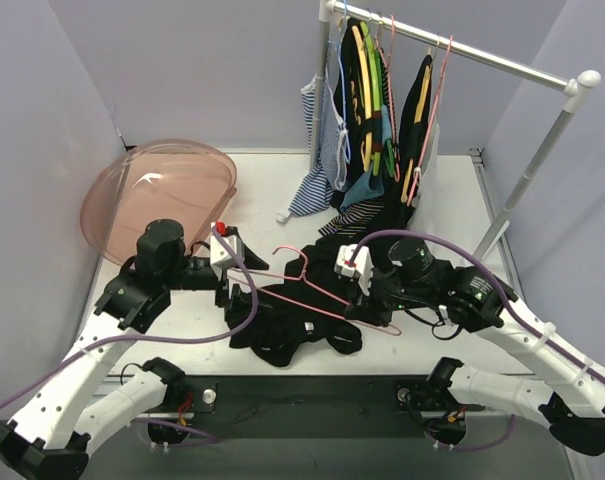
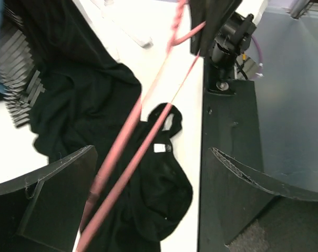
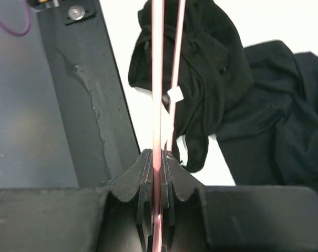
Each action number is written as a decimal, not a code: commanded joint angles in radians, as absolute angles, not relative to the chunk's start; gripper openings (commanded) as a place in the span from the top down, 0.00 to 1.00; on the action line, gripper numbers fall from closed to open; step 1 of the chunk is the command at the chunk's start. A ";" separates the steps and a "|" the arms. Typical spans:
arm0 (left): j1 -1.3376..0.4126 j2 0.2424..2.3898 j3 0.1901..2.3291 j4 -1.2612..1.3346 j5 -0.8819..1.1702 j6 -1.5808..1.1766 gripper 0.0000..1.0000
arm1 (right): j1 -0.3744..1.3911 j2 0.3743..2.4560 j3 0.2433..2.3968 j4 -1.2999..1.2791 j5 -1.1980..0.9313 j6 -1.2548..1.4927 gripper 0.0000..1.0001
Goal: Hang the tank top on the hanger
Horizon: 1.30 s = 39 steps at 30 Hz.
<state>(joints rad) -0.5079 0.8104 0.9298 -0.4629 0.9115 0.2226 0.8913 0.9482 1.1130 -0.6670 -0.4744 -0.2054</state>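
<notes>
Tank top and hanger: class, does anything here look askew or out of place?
The tank top lies crumpled in a heap on the table, not hung; the hanger slants over it, one bar pinched in the right gripper.

I see a white table (image 1: 272,180). The small black tank top (image 1: 292,345) lies crumpled on it by the near edge, white label showing. A larger black garment (image 1: 287,300) touches it on the far side. A clear pink dome (image 1: 157,195) sits at the far left corner. A small white object (image 1: 282,215), possibly a clip, lies mid-table.
</notes>
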 commanded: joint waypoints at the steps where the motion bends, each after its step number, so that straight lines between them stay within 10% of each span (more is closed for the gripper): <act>1: -0.509 0.839 0.942 -0.414 1.009 0.224 0.04 | 0.900 0.905 1.068 -0.572 -0.568 -0.308 1.00; 9: -0.509 0.880 0.894 -0.312 1.135 0.092 0.12 | 0.904 0.899 1.054 -0.564 -0.571 -0.345 1.00; 16: -0.515 0.877 0.819 -0.264 1.144 0.005 0.64 | 0.881 0.931 1.062 -0.554 -0.607 -0.339 1.00; 18: -0.525 0.870 0.801 -0.232 1.109 -0.027 1.00 | 0.871 0.946 1.062 -0.549 -0.626 -0.308 1.00; 28: -0.695 0.851 0.721 -0.020 0.896 -0.179 1.00 | 0.795 0.946 0.951 -0.211 -0.750 -0.033 0.51; 37: -0.778 0.874 0.650 0.159 0.742 -0.333 1.00 | 0.802 0.976 0.908 -0.025 -0.798 0.048 0.55; 39: -0.781 0.882 0.621 0.213 0.741 -0.370 1.00 | 0.801 0.973 0.910 -0.025 -0.811 0.035 0.77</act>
<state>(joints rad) -0.7628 0.8722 0.6487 0.0399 0.7677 -0.2676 0.7998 0.9791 0.9134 -0.1539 -0.7647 0.0105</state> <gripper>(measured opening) 0.465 0.429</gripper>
